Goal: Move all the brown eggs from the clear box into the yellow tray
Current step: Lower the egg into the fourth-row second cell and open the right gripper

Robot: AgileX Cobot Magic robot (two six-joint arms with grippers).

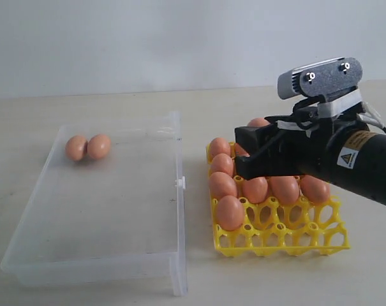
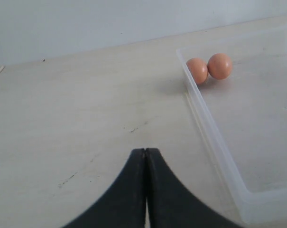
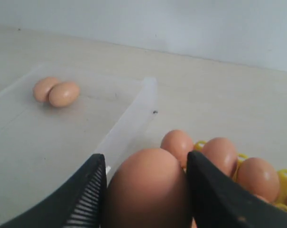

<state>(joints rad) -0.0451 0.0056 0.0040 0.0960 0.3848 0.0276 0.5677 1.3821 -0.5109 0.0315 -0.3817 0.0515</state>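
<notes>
Two brown eggs [image 1: 88, 146] lie side by side in the far left corner of the clear box [image 1: 180, 210]; the left wrist view shows this pair [image 2: 208, 68] too. The yellow tray [image 1: 288, 239] to the box's right holds several brown eggs [image 1: 222, 185]. My right gripper [image 1: 242, 155] hovers over the tray's far left part, shut on a brown egg [image 3: 148, 190] that fills the gap between its fingers. My left gripper [image 2: 144, 150] is shut and empty above bare table, outside the box wall [image 2: 214, 137]. It does not show in the exterior view.
The box's small side clip [image 1: 178, 183] faces the tray across a narrow strip of table. Open yellow cells [image 1: 295, 233] line the tray's near rows. A pale wall runs behind the table.
</notes>
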